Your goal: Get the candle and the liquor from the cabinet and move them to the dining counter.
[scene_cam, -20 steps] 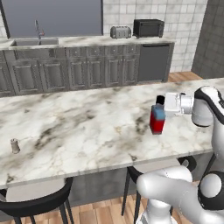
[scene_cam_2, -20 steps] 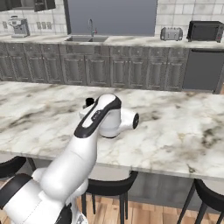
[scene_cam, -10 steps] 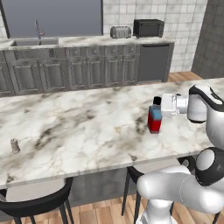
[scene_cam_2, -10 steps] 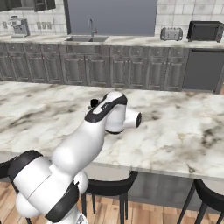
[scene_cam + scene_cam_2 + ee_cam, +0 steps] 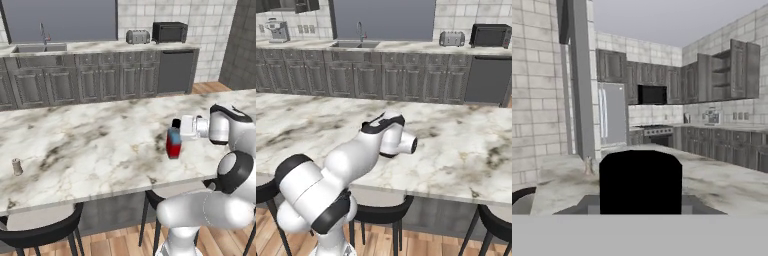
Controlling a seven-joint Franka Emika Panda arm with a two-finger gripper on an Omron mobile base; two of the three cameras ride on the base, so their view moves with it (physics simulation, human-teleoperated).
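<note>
While my gripper [image 5: 176, 131] sits at the neck of the liquor [image 5: 173, 143], I read it as clamped on the bottle: the black cap fills the low middle of the hand view, right btwn my finger tips. The bottle's red base looks to be down on the dining counter [image 5: 90, 145], or v. close to it; can't tell for sure if it's touching. It stands upright, toward the counter's near edge and right end, well in from the rim.

Progress, as I judge it: the candle [image 5: 17, 166] is already on the same top, upright, way over at the left end near the front edge, well apart from the bottle. So item 1 looks done, item 2 nearly done. What's left is prob. just to let go of the bottle and pull my hand back w/o tipping it.

Around: black stools [image 5: 45, 234] tucked under the near edge, below my arm. Beyond the far edge runs a row of low grey units w/ a sink [image 5: 39, 48], toaster [image 5: 138, 36] and a black microwave-type oven [image 5: 170, 32] on their top, none of it in reach. Nothing stands on the marble close to the bottle, so retreat is free; only risk I see is catching the cap on the way out, since the bottle is narrow-necked.
</note>
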